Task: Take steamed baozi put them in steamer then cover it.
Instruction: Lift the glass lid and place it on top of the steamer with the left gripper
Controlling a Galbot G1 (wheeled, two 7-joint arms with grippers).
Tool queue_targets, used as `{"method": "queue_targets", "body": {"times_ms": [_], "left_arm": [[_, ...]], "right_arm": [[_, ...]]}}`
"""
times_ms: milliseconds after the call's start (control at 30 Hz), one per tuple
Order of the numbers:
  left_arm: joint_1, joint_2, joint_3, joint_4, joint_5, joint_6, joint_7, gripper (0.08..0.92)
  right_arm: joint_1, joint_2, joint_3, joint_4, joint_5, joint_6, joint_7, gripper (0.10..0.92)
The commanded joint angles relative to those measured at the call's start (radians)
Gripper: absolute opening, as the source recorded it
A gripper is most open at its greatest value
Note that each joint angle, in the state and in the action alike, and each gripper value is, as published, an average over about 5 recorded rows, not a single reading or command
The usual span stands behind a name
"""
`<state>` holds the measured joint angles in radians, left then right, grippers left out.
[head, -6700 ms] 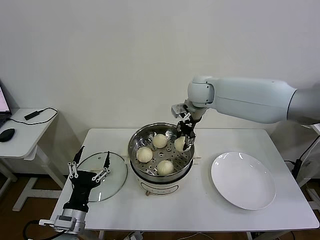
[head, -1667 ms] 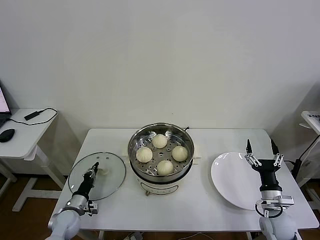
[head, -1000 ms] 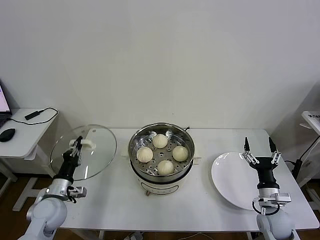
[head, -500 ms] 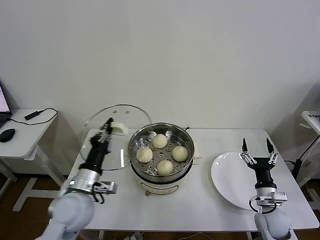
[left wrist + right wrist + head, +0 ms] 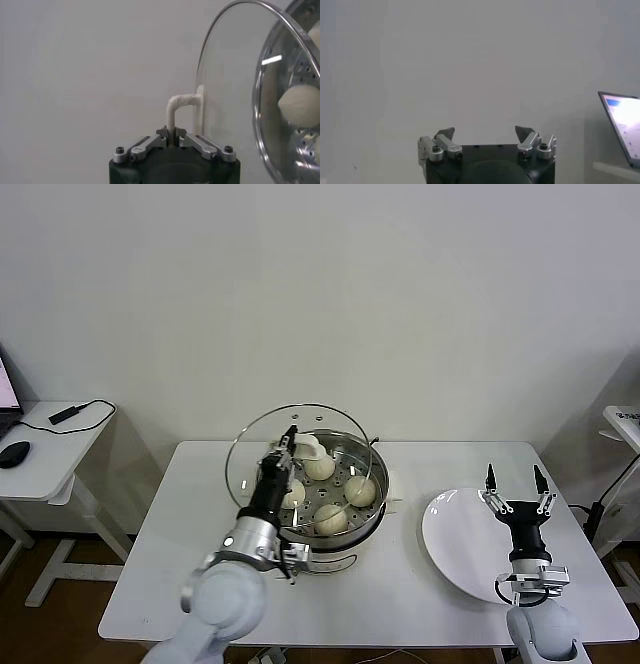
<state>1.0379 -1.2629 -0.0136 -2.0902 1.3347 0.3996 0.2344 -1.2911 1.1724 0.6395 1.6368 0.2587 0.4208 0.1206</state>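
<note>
Four cream-white baozi (image 5: 360, 490) lie on the perforated tray inside the shiny steamer (image 5: 375, 515) at the table's middle. My left gripper (image 5: 286, 445) is shut on the white handle (image 5: 307, 447) of the glass cover (image 5: 250, 459). It holds the cover tilted on edge above the steamer's left side. In the left wrist view the gripper (image 5: 171, 134) pinches the handle (image 5: 181, 102), with the cover (image 5: 227, 95) and a baozi (image 5: 299, 105) beyond. My right gripper (image 5: 515, 485) is open, pointing roughly level toward the wall over the white plate; it also shows in the right wrist view (image 5: 484, 133).
A flat white plate (image 5: 470, 556) lies on the table's right side. A side table (image 5: 45, 446) with a cable and mouse stands to the left. The wall is close behind the table.
My left gripper lifted the cover off the table's left side and carried it right, tilted, to the steamer's left edge. My right arm withdrew from the steamer and now holds its gripper roughly level over the plate.
</note>
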Motion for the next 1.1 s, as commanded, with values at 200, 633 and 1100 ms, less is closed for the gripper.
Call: {"method": "queue_targets", "body": {"times_ms": [200,633,1100], "left_arm": [[-0.070,-0.114,0.106,0.145,0.102,0.128,0.045,0.194],[-0.082,-0.133,0.124,0.209,0.108,0.139,0.026,0.194],[-0.090,-0.181,0.126,0.282,0.127,0.130,-0.003,0.194]], "right_arm": [[0.013,0.024,-0.001,-0.033,-0.028,-0.014,0.008,0.823],[0.008,0.032,0.007,-0.034,-0.035,-0.017,0.012,0.823],[0.005,0.035,0.019,-0.036,-0.033,-0.017,0.013,0.823]]}}
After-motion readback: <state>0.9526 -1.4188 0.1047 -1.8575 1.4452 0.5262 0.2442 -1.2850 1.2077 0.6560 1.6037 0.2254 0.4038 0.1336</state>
